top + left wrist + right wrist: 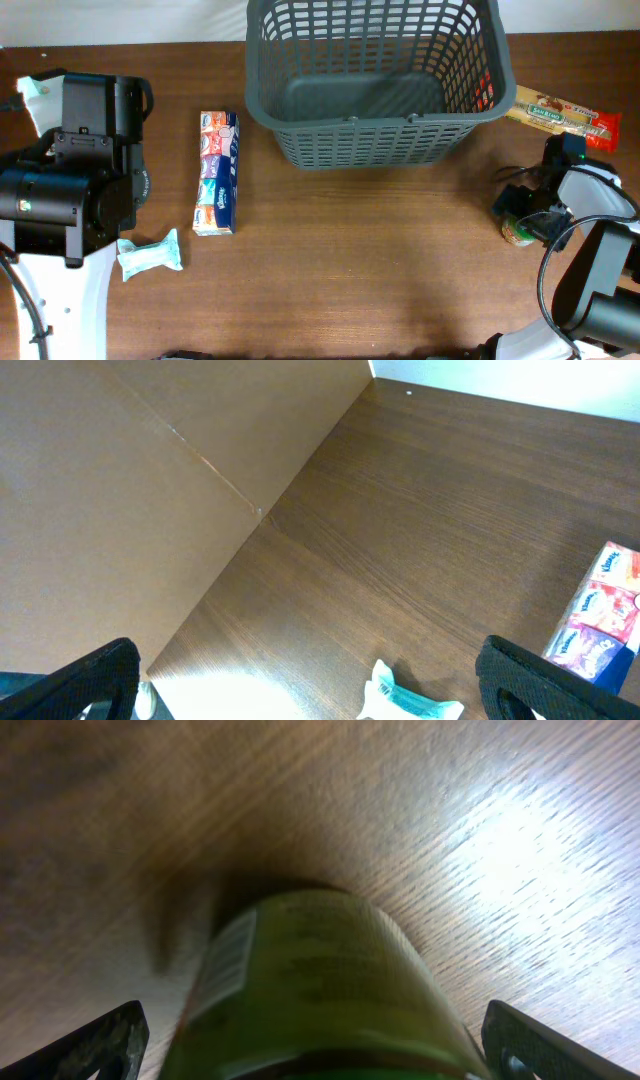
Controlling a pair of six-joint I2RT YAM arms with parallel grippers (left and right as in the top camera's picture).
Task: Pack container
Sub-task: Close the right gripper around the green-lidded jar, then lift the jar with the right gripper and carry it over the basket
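The container (372,122), a large dark grey lattice basket, stands at the back centre. My right gripper (315,1045) is open, and a green labelled can (310,980) sits between its fingers with a gap on each side. In the overhead view the can (516,232) stands on the table at the right, under the right wrist. My left gripper (315,680) is open and empty above the table. A small teal-and-white packet (410,703) lies between its fingers below. In the overhead view the left arm's body hides its fingers.
A colourful tissue multi-pack (217,172) lies left of the basket, and it also shows in the left wrist view (600,615). The teal packet (150,255) lies at the front left. A snack bar (562,115) lies right of the basket. Something red (486,92) shows through the basket's right wall.
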